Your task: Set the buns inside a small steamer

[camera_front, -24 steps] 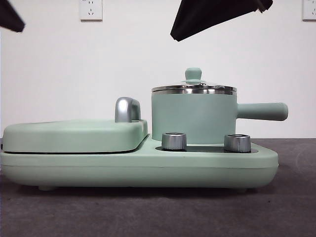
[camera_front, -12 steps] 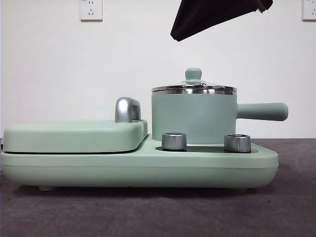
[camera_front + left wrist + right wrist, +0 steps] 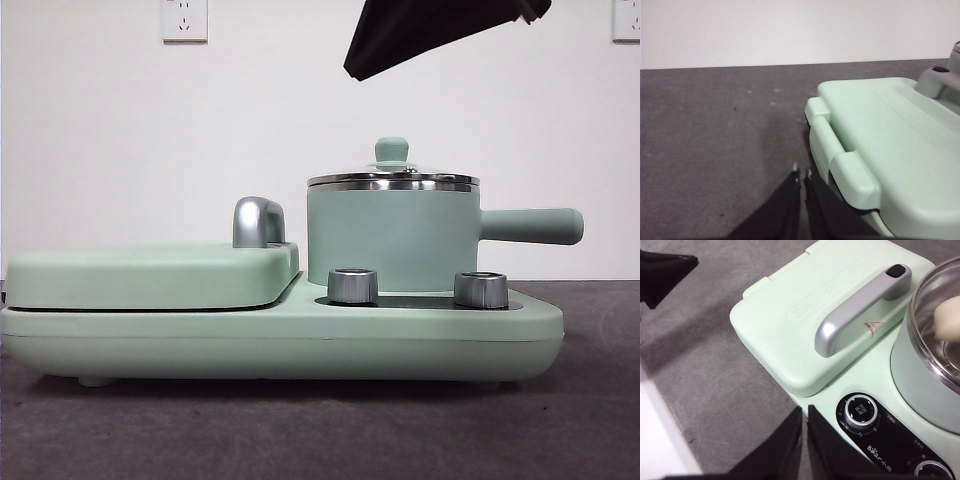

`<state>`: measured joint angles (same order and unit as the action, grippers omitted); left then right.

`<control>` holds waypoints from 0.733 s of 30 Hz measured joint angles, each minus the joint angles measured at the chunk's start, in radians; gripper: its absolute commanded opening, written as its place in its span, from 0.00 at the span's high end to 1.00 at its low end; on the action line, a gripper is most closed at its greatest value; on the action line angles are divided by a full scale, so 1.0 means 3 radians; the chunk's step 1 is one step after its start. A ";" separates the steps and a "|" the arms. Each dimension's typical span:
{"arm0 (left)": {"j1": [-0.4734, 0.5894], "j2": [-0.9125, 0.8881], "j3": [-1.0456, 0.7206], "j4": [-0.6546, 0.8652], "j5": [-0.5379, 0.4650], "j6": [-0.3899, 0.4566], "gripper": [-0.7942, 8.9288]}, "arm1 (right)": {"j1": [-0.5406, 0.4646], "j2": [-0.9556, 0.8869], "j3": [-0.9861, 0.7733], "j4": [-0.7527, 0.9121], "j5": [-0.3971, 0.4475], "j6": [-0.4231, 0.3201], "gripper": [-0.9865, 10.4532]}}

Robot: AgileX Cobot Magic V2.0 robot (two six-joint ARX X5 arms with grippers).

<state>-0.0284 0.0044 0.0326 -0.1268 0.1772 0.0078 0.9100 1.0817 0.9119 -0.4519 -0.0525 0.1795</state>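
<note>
The small steamer point(image 3: 393, 238) stands on the mint-green cooker base point(image 3: 280, 340), its glass lid and green knob point(image 3: 391, 150) on. In the right wrist view, a cream-white bun point(image 3: 947, 320) shows through the glass lid of the steamer point(image 3: 920, 375); I cannot see a second bun. My right gripper point(image 3: 804, 412) is shut and empty, high above the cooker's front near a dial; it is the black shape point(image 3: 430, 30) at the top of the front view. My left gripper point(image 3: 802, 175) is shut and empty over the grey table beside the griddle cover's end.
The flat griddle cover point(image 3: 150, 272) with its chrome handle point(image 3: 258, 222) fills the base's left half; it also shows in both wrist views point(image 3: 890, 135) point(image 3: 790, 305). Two steel dials point(image 3: 352, 285) point(image 3: 481, 289) sit in front of the steamer. The steamer's long handle point(image 3: 530, 225) points right.
The black tip at the front view's top left corner has gone out of view. The black arm at the top has barely moved. The cooker and steamer are unchanged.
</note>
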 measured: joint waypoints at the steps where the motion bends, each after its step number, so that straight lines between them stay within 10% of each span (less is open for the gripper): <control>1: 0.0000 0.0000 0.0000 0.0011 0.0000 0.0000 0.90 | -0.0001 0.0000 0.0000 0.0000 0.0001 0.0000 0.90; 13: 0.0000 0.0000 0.0000 0.0011 0.0000 0.0000 0.90 | 0.0000 0.0000 0.0000 0.0000 0.0001 -0.0009 0.90; 22: 0.0000 0.0000 0.0000 0.0011 0.0000 -0.0001 0.90 | -0.0411 -0.0586 -0.0636 0.0679 0.0346 -0.0561 0.90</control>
<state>-0.0284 0.0044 0.0326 -0.1234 0.1772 0.0074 0.7868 0.9058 0.7212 -0.2481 0.0513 0.0113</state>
